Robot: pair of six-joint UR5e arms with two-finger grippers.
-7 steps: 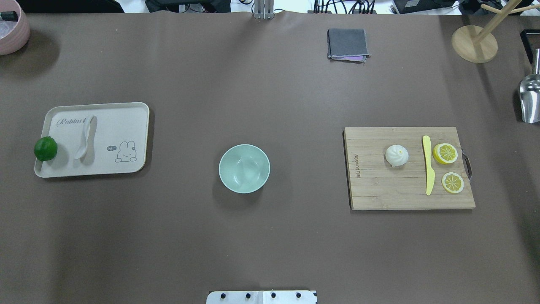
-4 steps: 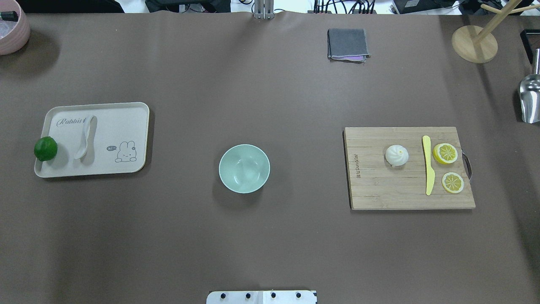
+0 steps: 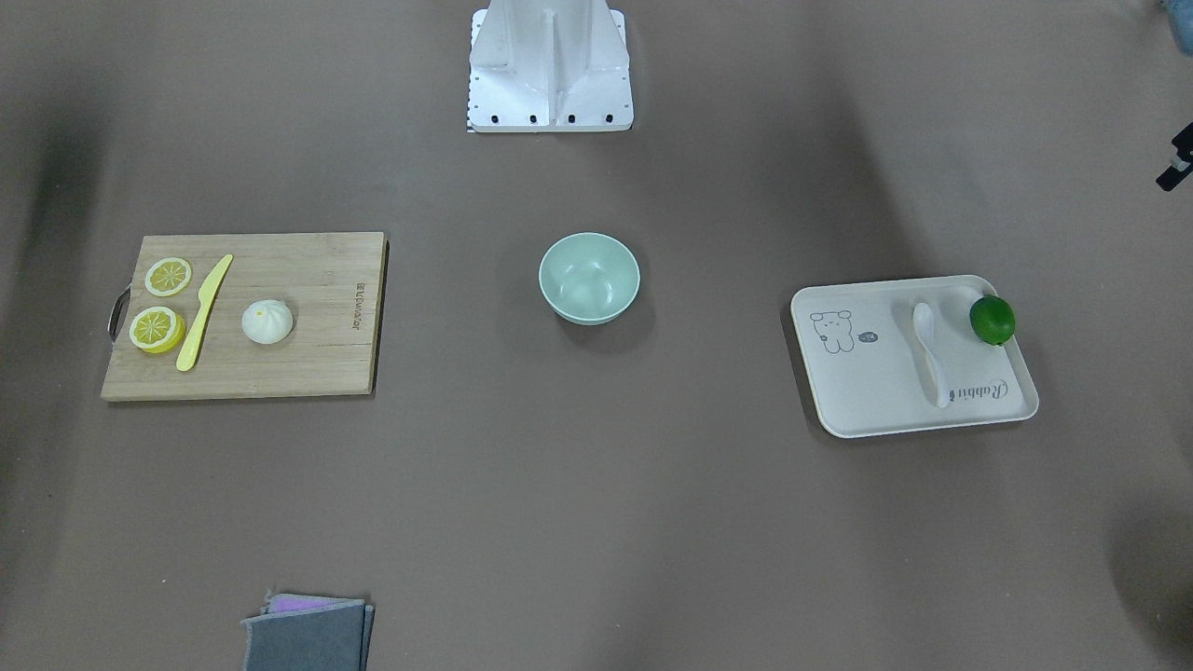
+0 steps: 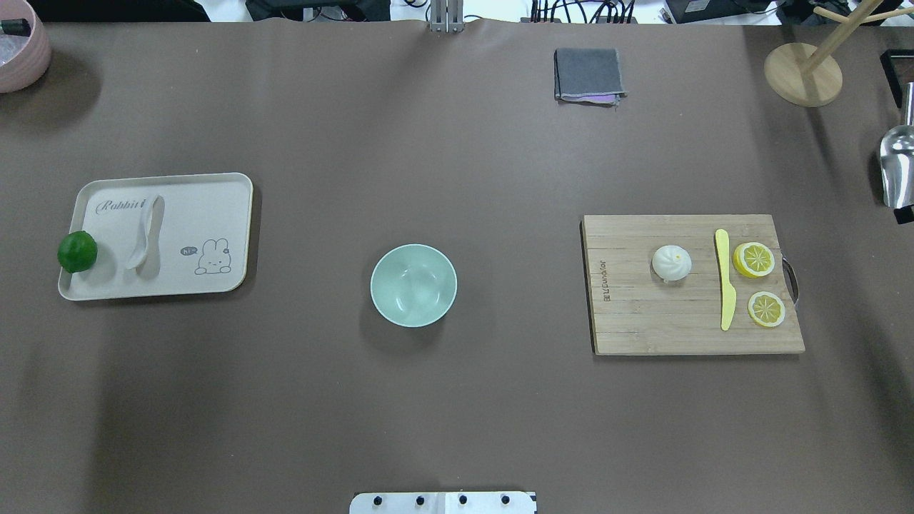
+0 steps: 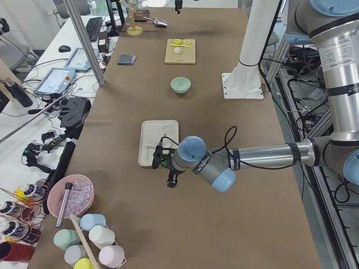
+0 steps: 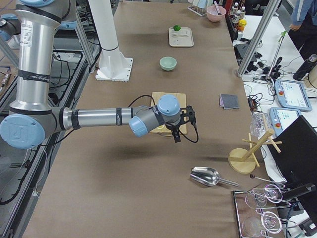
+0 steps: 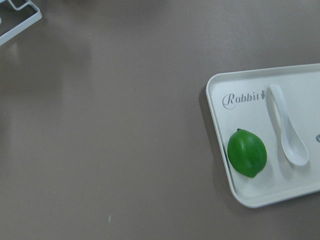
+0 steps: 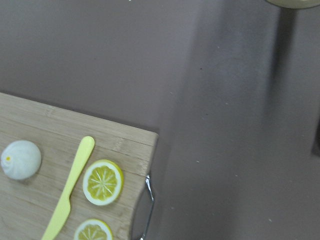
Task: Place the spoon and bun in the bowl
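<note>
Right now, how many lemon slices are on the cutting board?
2 slices, both on the board right of the knife in the overhead view: one toward the far edge, one nearer the robot. None seems hidden.

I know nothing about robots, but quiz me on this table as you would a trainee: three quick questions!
1. True or false: the bun already sits inside the bowl.
2. What does the spoon lie on? A. the wooden board B. the cream tray C. the bowl
3. Fill in: on the board, the yellow ______ lies between the bun and the two lemon slices.

Key: 1 false, it is on the board; 2 B; 3 knife.
</note>
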